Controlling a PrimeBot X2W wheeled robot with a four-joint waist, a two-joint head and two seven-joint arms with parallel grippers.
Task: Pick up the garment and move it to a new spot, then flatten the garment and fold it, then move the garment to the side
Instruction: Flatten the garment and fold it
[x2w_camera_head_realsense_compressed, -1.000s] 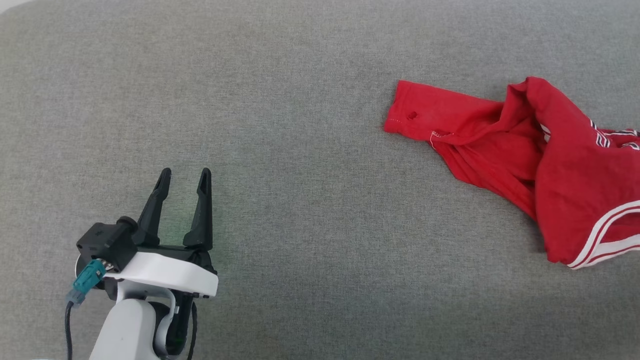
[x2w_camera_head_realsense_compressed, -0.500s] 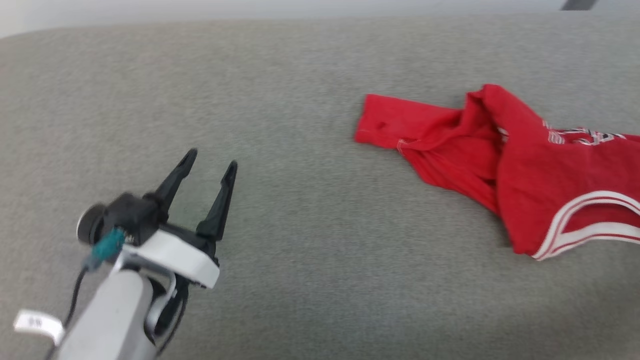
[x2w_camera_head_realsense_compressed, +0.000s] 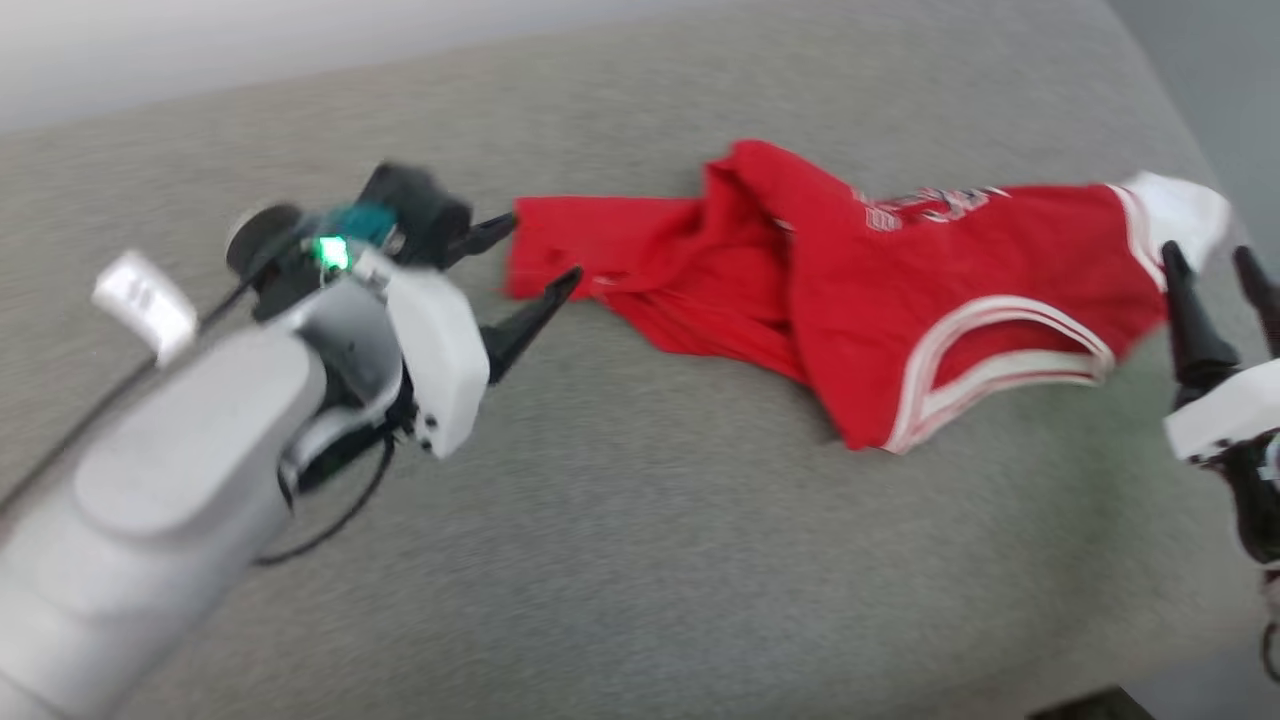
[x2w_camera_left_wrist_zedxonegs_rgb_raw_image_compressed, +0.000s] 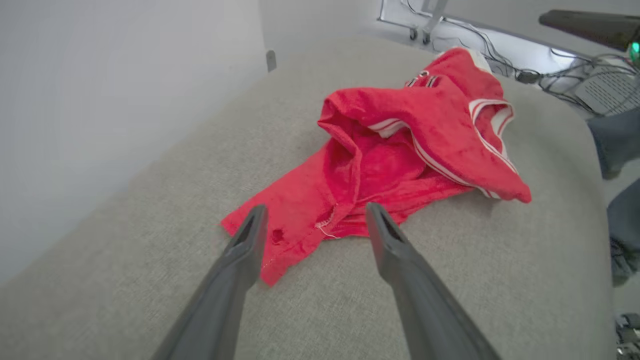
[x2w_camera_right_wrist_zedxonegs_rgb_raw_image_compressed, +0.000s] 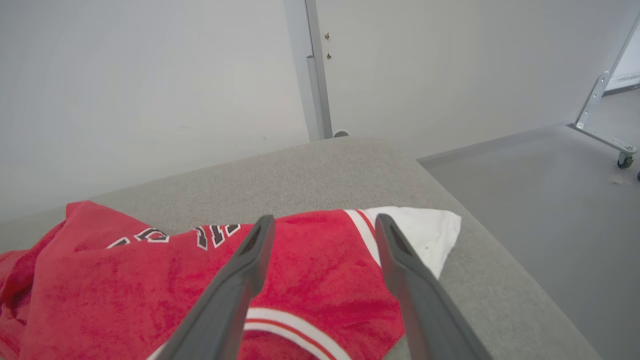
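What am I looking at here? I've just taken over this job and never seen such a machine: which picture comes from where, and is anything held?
It is a two-armed robot. The picture showing both arms comes from a camera on its head, looking down at a grey padded surface. The other two come from cameras on its wrists, each looking along that arm's own two dark fingers. On the surface lies the garment, a crumpled red shirt with white trim and a white sleeve. The left gripper points at the shirt's plain red end; the right gripper points at the end with the white sleeve. Both are open, and nothing is held.
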